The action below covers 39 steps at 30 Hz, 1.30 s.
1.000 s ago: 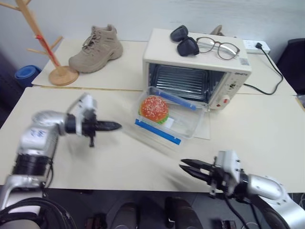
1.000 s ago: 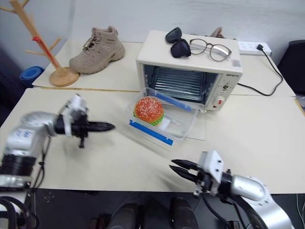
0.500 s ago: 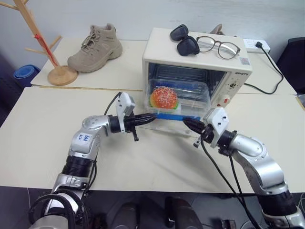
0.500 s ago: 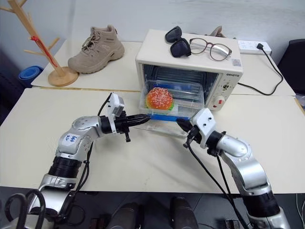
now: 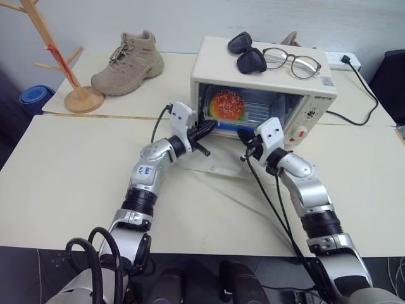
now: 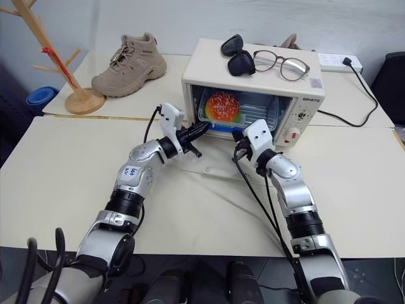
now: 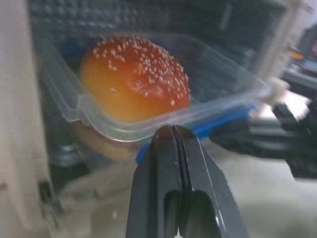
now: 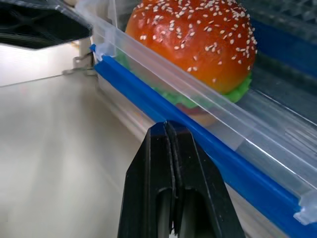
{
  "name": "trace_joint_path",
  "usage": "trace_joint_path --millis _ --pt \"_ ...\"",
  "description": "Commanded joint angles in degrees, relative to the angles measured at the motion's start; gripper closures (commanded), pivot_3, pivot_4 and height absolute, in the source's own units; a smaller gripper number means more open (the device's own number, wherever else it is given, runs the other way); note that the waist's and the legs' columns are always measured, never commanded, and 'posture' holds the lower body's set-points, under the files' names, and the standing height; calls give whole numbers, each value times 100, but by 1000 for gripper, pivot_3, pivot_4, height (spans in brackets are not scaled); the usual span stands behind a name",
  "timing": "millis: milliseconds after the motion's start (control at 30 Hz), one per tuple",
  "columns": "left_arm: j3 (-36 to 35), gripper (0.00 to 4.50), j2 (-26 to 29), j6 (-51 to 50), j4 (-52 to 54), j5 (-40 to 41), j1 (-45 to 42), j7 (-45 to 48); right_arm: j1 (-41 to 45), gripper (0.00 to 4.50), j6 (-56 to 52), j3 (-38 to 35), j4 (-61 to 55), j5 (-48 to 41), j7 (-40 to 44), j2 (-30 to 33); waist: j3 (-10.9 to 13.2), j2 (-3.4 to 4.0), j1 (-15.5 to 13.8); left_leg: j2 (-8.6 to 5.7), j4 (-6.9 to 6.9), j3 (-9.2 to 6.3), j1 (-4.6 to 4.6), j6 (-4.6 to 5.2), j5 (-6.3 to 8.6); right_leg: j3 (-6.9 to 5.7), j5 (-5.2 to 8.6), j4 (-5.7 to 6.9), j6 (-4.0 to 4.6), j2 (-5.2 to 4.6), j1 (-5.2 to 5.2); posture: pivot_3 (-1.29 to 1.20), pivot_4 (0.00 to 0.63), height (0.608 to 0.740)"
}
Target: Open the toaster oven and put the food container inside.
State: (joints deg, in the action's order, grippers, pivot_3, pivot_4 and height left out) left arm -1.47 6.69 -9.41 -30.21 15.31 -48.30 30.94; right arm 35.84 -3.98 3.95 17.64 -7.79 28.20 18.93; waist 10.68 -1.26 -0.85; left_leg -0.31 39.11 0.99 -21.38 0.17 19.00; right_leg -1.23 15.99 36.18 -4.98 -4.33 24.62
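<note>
Two cream tables (image 5: 76,183) pushed together; pale wall (image 5: 190,16) behind; dark floor (image 5: 12,88) at left.

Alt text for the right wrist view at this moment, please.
The right gripper, fingers shut, points at the blue clip strip of the clear food container, which holds a toy hamburger. Pale table lies beside it.

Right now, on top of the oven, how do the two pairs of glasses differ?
The sunglasses have dark, opaque lenses and a thick black frame; the eyeglasses have clear lenses in a thin frame. The sunglasses lie nearer the oven's left side, the eyeglasses nearer its right, above the knobs. The sunglasses look bulkier, the eyeglasses flatter and wider. Both rest on the oven's cream top, close together.
</note>
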Motion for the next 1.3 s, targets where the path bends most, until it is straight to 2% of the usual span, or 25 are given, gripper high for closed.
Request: trace_joint_path --millis 33,167,300,367,433,467,533,567,633,733,833,933,1067,1300 --pt "-85 4500 5 226 -12 -42 -92 -59 366 4467 230 -154 282 -17 0 -130 0 0 34 0 0 0 0 0 0 0 0 0 0 0 0 0 150 740" --pt "-50 4500 300 -136 697 27 318 141 747 4467 330 -179 799 -102 65 -364 0 1 178 4 -6 3 0 -3 -1 2 0 1 0 1 4 0 150 740" --pt "-7 4500 793 -904 1979 257 1024 428 830 4467 402 -280 1026 -223 142 -531 0 2 256 10 -17 -1 0 -10 -4 21 0 1 0 1 10 0 150 740" --pt "-66 4500 1395 -1274 2857 468 1671 909 548 4467 206 -325 515 -454 457 -453 0 3 275 11 -19 -2 -2 -12 -3 41 0 1 0 -1 12 0 150 740" --pt "-288 4500 1951 -1135 3256 677 2220 1503 -17 4467 -134 -362 -543 -738 919 -78 0 7 269 13 -28 -4 -3 -15 -2 48 1 -2 1 -1 18 0 150 740" --pt "-379 4113 2136 -1012 3322 740 2388 1686 -250 4500 -312 -390 -988 -849 1061 93 1 8 243 14 -35 -7 -5 -15 -1 46 2 -7 3 -2 20 0 150 740" --pt "-795 3619 2576 -920 3397 1179 2721 2297 -897 4500 -579 -735 -2000 -1289 1335 559 4 14 192 11 -31 -21 -14 -15 -1 34 3 -21 5 -10 15 0 150 740" --pt "-964 3386 2791 -586 3394 1385 2894 2903 -1223 4500 -557 -987 -2264 -1456 1535 840 5 14 161 10 -24 -25 -18 -13 0 30 3 -22 5 -12 13 0 150 740" --pt "-1191 2771 3121 -305 3336 1618 3123 3610 -1718 4500 -497 -1415 -2345 -1585 1813 1316 5 15 93 7 -12 -28 -17 -3 5 27 2 -26 4 -17 1 0 150 740" --pt "-1248 1917 3551 -519 3347 1855 3333 4156 -2152 4500 199 -1759 -1531 -1312 2230 1909 5 15 77 3 -14 -30 10 16 17 24 3 -59 6 -26 -32 0 150 740" --pt "-1141 925 3655 -537 3517 1941 3406 4399 -2154 4500 807 -1654 -313 -937 2523 2188 5 15 111 4 -17 -27 31 48 36 27 4 -58 8 -24 -46 0 150 740" --pt "-1013 87 3524 -536 3617 1939 3313 4310 -1844 4500 1239 -1429 578 -825 2944 2151 7 21 142 6 -19 -22 27 45 34 30 5 -51 10 -20 -37 0 150 740" --pt "-937 36 3339 -466 3495 1917 3026 4202 -1492 4500 1541 -1010 1125 -733 3440 1852 7 26 242 8 -17 -5 20 12 15 40 5 -29 9 -11 -20 0 150 740" --pt "-1358 36 3014 -798 3503 2201 2917 3349 -1466 4500 1110 -1401 -99 -1794 3392 1077 8 29 237 15 -18 -7 11 1 9 41 4 -16 7 -8 -12 0 150 740"
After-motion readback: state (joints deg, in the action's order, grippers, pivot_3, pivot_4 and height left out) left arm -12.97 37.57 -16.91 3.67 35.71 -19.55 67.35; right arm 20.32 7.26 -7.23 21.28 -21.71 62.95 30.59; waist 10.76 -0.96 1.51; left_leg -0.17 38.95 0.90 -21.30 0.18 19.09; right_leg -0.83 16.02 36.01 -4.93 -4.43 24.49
